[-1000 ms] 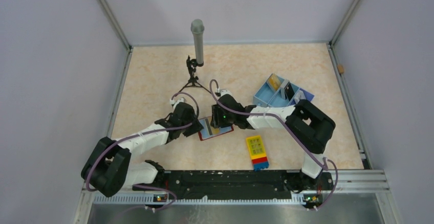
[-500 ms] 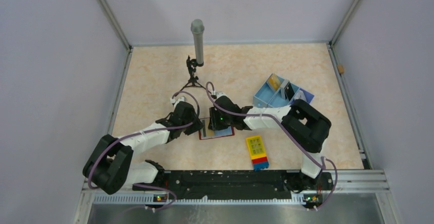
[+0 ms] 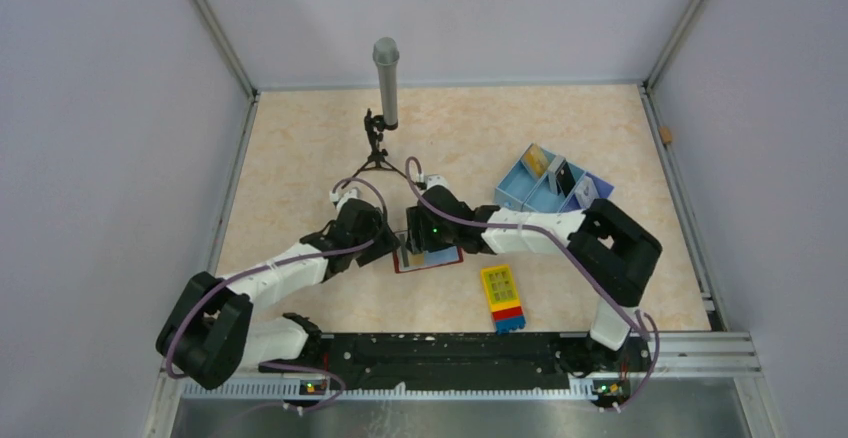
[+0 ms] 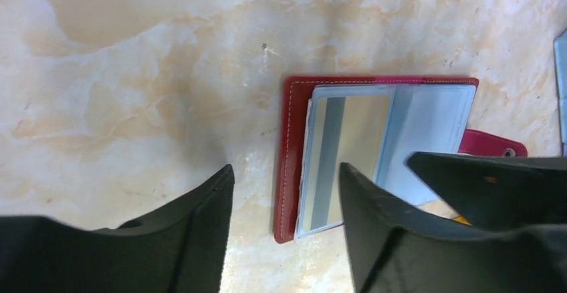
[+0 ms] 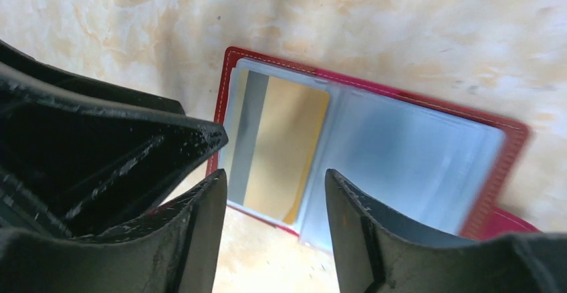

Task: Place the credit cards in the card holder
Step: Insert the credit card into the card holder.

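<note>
Card holder point(image 4: 428, 116) lies open and flat on the desk point(image 4: 134, 72), dark-red cover down, blue-grey pockets facing up, red closure tab sticking out at one end. In the top view it sits near the middle of the desk, just in front of both wrists.

Gold card point(image 4: 348, 149) with a grey stripe is inside the clear pocket on one leaf of the holder. It looks fully seated, with its edges inside the pocket outline. The other leaf's pockets show only pale plastic.

Left end effector point(image 4: 286, 169): fingers parted, nothing clamped – desk and the holder's stitched edge show through the gap.

Right end effector point(image 5: 275, 176): likewise parted, gripping nothing, poised over the leaf with the gold card. The two end effectors are close together, and each shows in the other's wrist view.

Light-blue tray point(image 3: 520, 194) sits well off to the right, with a yellowish piece and a dark piece standing in its compartments – too small to identify. A yellow, red and blue block point(image 3: 502, 298) lies near the holder on its front right. A microphone on a small tripod point(image 3: 385, 68) stands at the back.
</note>
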